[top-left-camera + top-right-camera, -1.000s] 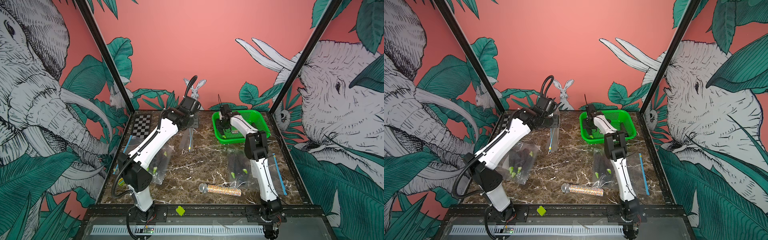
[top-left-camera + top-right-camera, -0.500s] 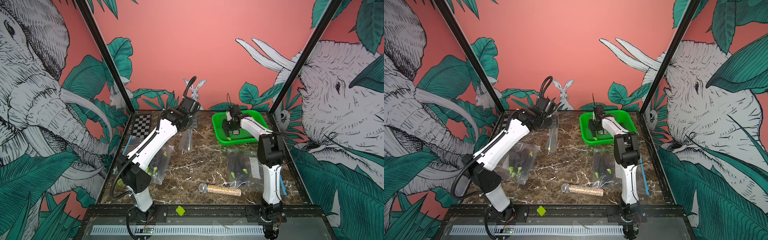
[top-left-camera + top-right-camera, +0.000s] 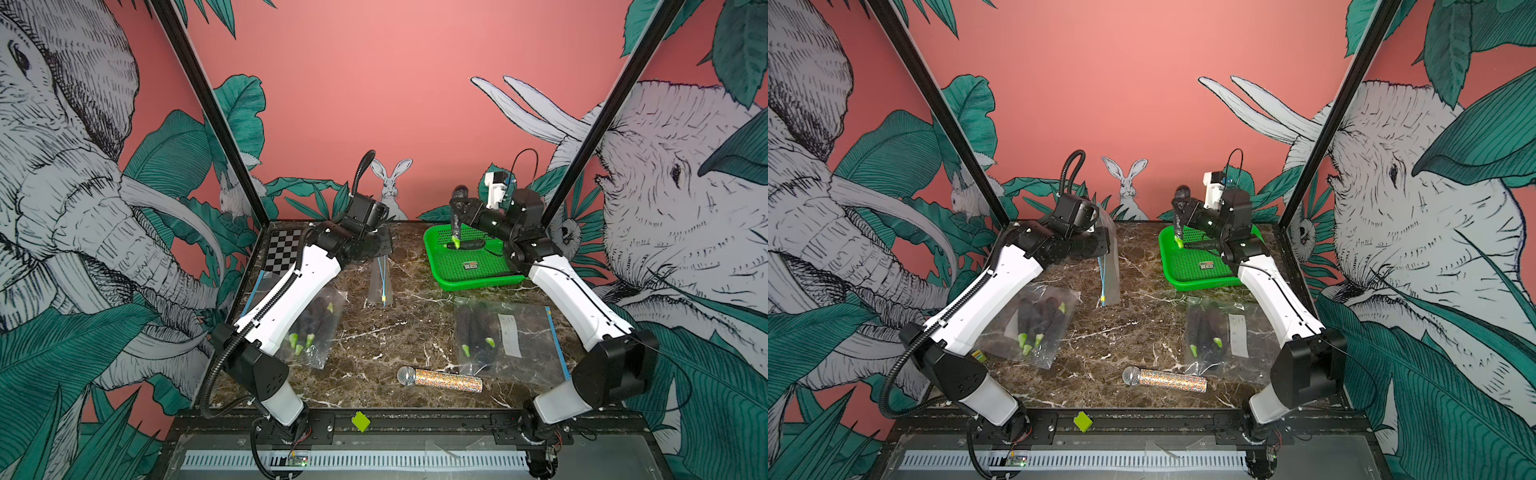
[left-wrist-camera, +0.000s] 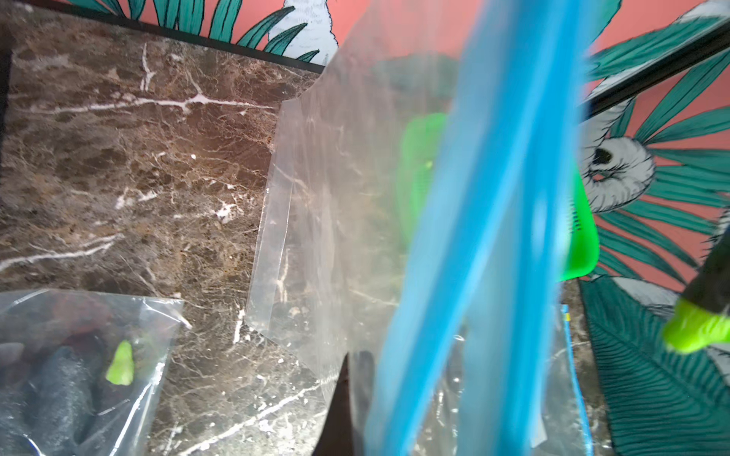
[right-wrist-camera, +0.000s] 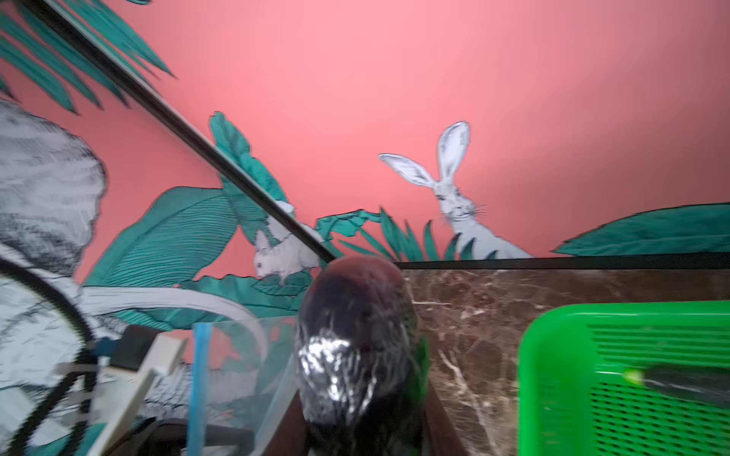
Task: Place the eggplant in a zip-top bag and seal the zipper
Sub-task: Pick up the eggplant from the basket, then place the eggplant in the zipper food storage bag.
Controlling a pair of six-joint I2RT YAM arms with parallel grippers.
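I have the eggplant [image 3: 456, 227] held upright over the far part of the green basket [image 3: 469, 285], green stem end down. The right gripper [image 3: 459, 206] has its fingers closed narrowly around the dark upper part. A second eggplant [image 3: 470, 244] lies flat in the basket below the tip; I cannot tell if they touch. Well apart to the left, my left gripper [image 3: 379, 246] has its fingers pinched tight on the zip-top bag [image 3: 380, 279], which hangs toward the surface [image 3: 374, 345] with its blue zipper running downward. Nearer me lie one filled bag [image 3: 314, 328], another filled bag [image 3: 500, 338] and a glitter microphone [image 3: 440, 379].
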